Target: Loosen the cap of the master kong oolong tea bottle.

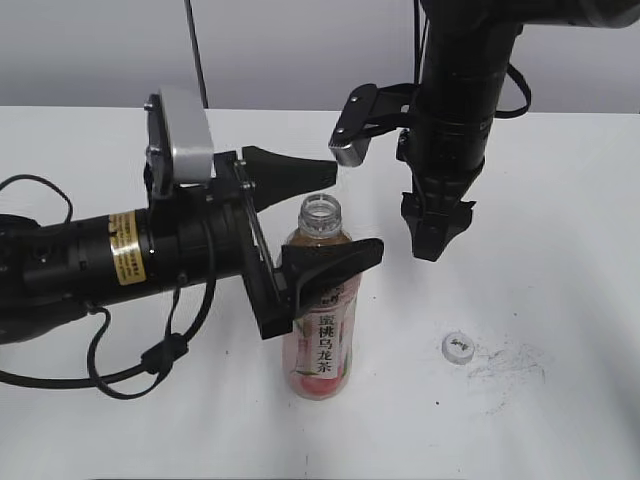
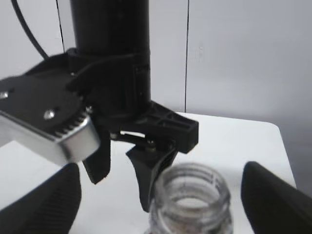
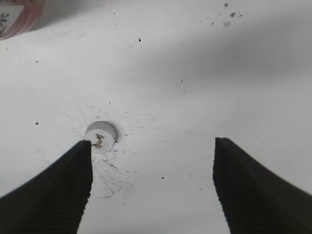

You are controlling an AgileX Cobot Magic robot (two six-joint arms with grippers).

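The master kong oolong tea bottle (image 1: pixel 322 330) stands upright on the white table, its clear threaded neck (image 2: pixel 192 200) open with no cap on it. Its pink base shows in the right wrist view (image 3: pixel 14 19). The white cap (image 1: pixel 458 347) lies flat on the table to the bottle's right, logo up. My left gripper (image 1: pixel 357 212) is open, with its fingers on either side of the bottle's shoulder (image 2: pixel 161 195); the bottle sits nearer one finger. My right gripper (image 1: pixel 437 245) is open and empty above the table, with the cap (image 3: pixel 101 137) just beyond its left fingertip (image 3: pixel 152 142).
Dark scuff marks (image 1: pixel 510 368) lie on the white table (image 1: pixel 560 200) beside the cap. Black cables (image 1: pixel 130 370) trail from the left arm at the front left. A grey wall (image 1: pixel 300 50) stands behind the table.
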